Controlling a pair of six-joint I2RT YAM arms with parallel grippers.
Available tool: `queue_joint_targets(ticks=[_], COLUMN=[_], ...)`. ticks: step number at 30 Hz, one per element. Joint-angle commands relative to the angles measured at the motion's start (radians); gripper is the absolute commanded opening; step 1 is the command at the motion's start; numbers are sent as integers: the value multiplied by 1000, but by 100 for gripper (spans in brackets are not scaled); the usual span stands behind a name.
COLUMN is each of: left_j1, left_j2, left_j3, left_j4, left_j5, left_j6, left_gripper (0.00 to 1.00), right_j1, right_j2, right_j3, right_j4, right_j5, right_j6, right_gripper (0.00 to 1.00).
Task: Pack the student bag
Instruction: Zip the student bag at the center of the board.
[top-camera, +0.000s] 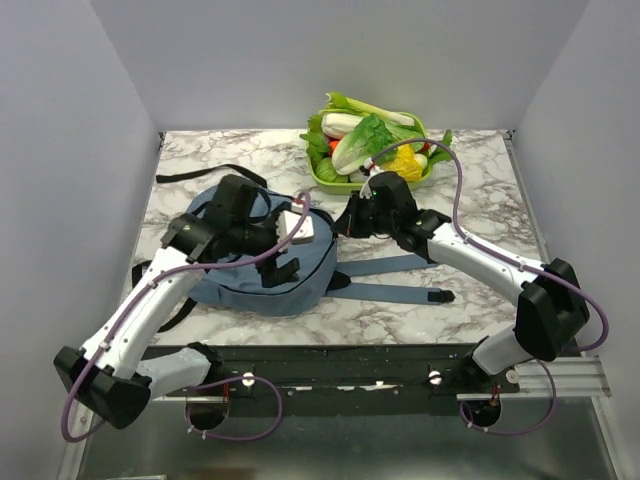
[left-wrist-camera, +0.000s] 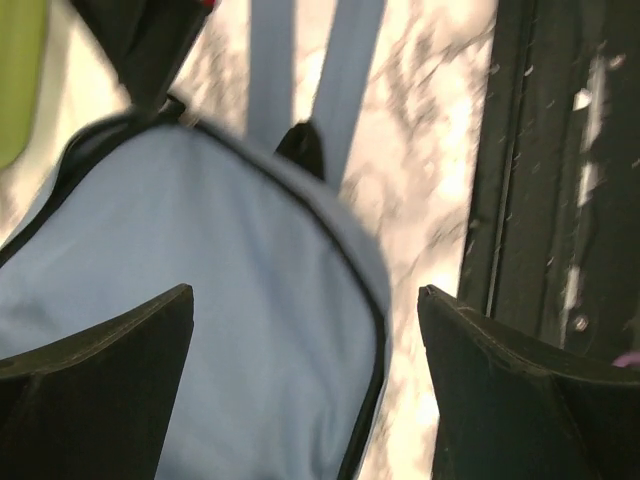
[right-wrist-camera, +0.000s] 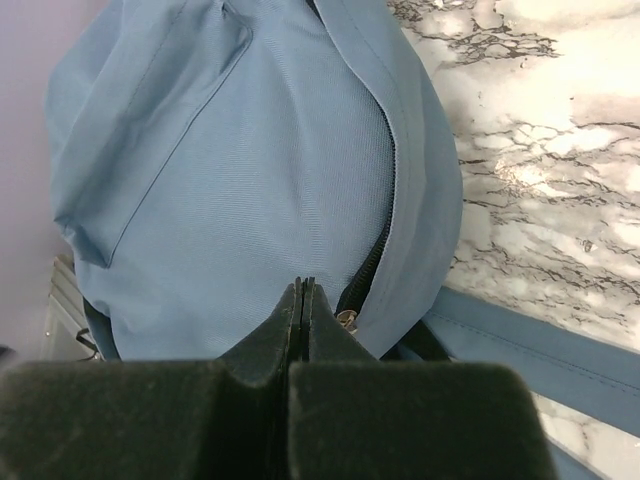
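Observation:
The student bag (top-camera: 300, 280) is a soft grey-blue backpack lying flat at the middle left of the marble table, its blue straps (top-camera: 390, 266) trailing right. My left gripper (top-camera: 283, 250) hovers over the bag's top. In the left wrist view, it (left-wrist-camera: 305, 300) stands open, with the bag (left-wrist-camera: 200, 290) and its black-piped edge between the wide-apart fingers. My right gripper (top-camera: 345, 218) sits at the bag's right upper edge. In the right wrist view, it (right-wrist-camera: 304, 283) is shut, its tips close over the bag (right-wrist-camera: 240, 170), next to the zipper pull (right-wrist-camera: 347, 320). Nothing shows between its fingers.
A green basket (top-camera: 330, 182) of toy vegetables stands at the back middle, just behind my right gripper. A black strap (top-camera: 210, 172) lies at the back left. Grey walls close the table in on three sides. A black rail (top-camera: 340, 360) runs along the near edge.

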Motion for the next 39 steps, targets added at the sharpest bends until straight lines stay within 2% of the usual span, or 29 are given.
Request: queue_joint_targets(ticks=[1, 2, 5, 6, 11, 21, 26, 27, 29, 30, 33, 35, 36, 38, 39], left_j1=[-146, -146, -144, -144, -147, -212, -253, -264, -288, -288, -297, -313, -328, -345, -377], left_j2=[70, 93, 119, 127, 186, 263, 274, 282, 314, 320, 291, 279, 276, 259, 254], left_j3=[-95, -110, -171, -184, -181, -233, -254, -253, -228, -218, -205, -198, -195, -199, -202], left_j4=[224, 305, 445, 472, 582, 624, 622, 618, 593, 587, 601, 572, 559, 514, 495], left_j5=[28, -5, -111, -183, -291, -262, -355, -456, -533, -553, -524, -492, -478, -423, -427], left_j6=[-244, -319, -411, -433, -531, -596, -578, -556, -532, -519, -493, -463, -453, -415, -404], left_gripper=[99, 99, 99, 99, 99, 99, 99, 95, 80, 61, 34, 24, 16, 8, 0], right_j1=[3, 3, 3, 3, 3, 0, -3, -4, -4, -4, -9, -13, -24, -39, -53], right_j2=[-23, -23, -24, -27, -27, -58, -63, -64, -64, -63, -64, -60, -57, -37, -26], right_j3=[6, 4, -2, -2, 1, -13, -22, -23, -23, -23, -25, -20, -14, 3, 32], right_j4=[43, 40, 40, 40, 41, 37, 38, 38, 37, 38, 37, 37, 37, 33, 29], right_j5=[-19, -14, -11, -11, -27, -22, -30, -33, -36, -34, -31, -24, -24, -25, -30], right_j6=[17, 20, 25, 28, 48, 52, 55, 55, 57, 57, 55, 51, 49, 38, 34], right_gripper=[1, 1, 1, 1, 1, 1, 1, 1, 1, 1, 1, 1, 1, 1, 1])
